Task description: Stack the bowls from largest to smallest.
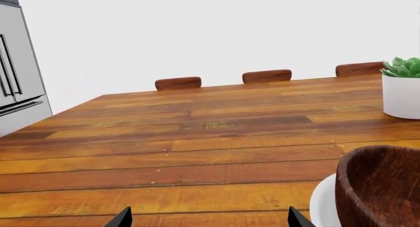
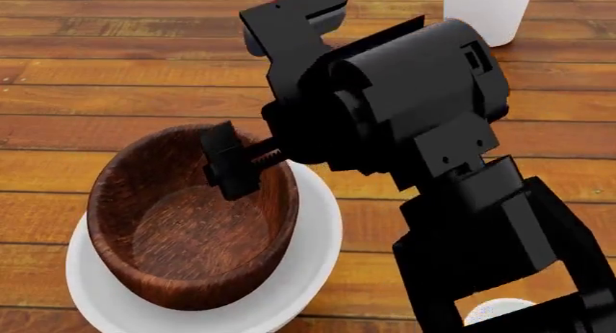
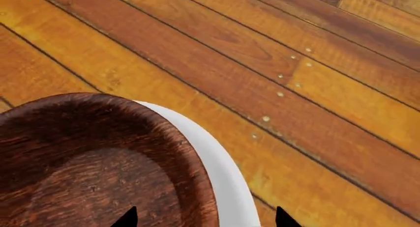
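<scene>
The dark-brown wood-grain bowl [image 2: 187, 218] sits inside the wide white bowl [image 2: 308, 257] at the head view's lower left. My right gripper [image 3: 204, 219] is open. Its jaws straddle the brown bowl's [image 3: 98, 158] far right rim, one tip over the inside and one beyond the white bowl's rim [image 3: 226, 173]. One of its fingers [image 2: 231, 163] shows over the brown bowl. My left gripper [image 1: 210, 219] is open and empty over bare table, beside the brown bowl [image 1: 384, 187] and the white bowl [image 1: 323, 205]. A small round white object [image 2: 495, 311], perhaps the small bowl, peeks from behind my right arm.
A white pot with a green succulent [image 1: 402, 89] stands on the wooden table [image 1: 196, 138]. A white tapered container [image 2: 486, 12] is at the head view's top right. Chair backs [image 1: 266, 76] line the far edge. A steel fridge [image 1: 16, 70] stands beyond the table.
</scene>
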